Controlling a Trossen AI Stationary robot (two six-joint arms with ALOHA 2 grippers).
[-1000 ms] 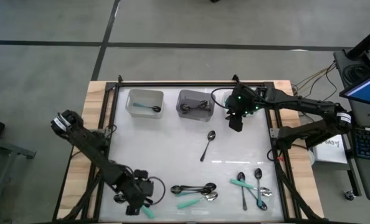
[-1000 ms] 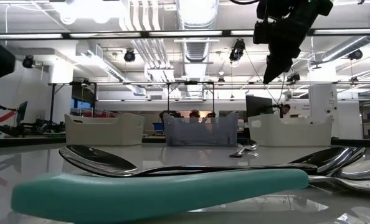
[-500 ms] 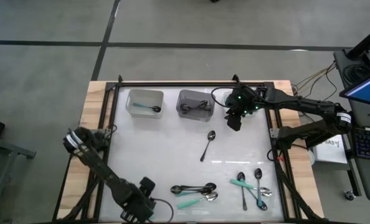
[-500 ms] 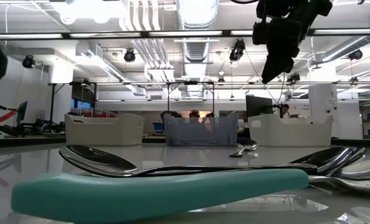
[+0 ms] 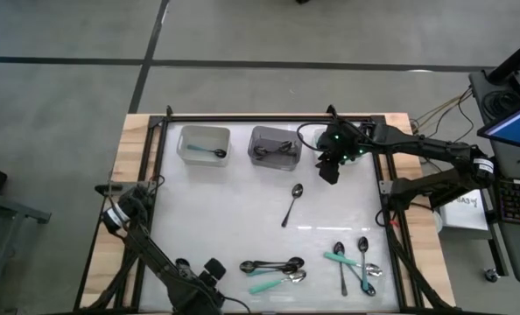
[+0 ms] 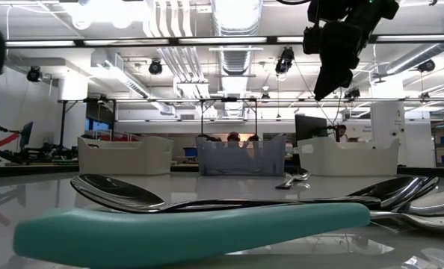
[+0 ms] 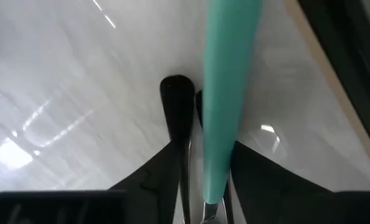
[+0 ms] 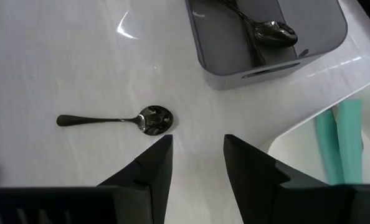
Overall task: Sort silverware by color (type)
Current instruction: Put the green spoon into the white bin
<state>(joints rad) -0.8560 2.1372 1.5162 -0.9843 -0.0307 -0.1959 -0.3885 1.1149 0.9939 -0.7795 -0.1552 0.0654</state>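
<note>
My left gripper (image 5: pixel 209 278) is near the table's near edge and shut on a teal-handled spoon (image 7: pixel 225 81). A black rounded shape (image 7: pixel 175 102) sits beside the handle, and I cannot tell what it is. My right gripper (image 5: pixel 330 171) is open and holds nothing. It hovers by the white bin (image 8: pixel 322 140), which holds teal handles. One black spoon (image 5: pixel 291 203) lies flat mid-table. Black spoons (image 5: pixel 273 264) and a teal-handled spoon (image 5: pixel 277 282) lie near the near edge. Several more spoons (image 5: pixel 354 264) lie to the right. My left gripper pinches the teal-handled spoon between its two fingers, at the handle's end next to the silver neck (image 7: pixel 213 183). The handle runs along the fingers and sticks out past their tips (image 7: pixel 232 37).
A clear bin (image 5: pixel 203 144) holding one teal-handled spoon and a grey bin (image 5: pixel 273 145) holding black spoons stand along the far edge. A black frame rail (image 5: pixel 269 117) borders the table. In the low view a teal handle (image 6: pixel 192 228) lies close in front.
My left arm has swung: its elbow moved toward the near edge, and the gripper shifted a little toward the table's right. The teal handle that showed beside the gripper in the high view a second ago is hidden now. My right arm has kept still.
</note>
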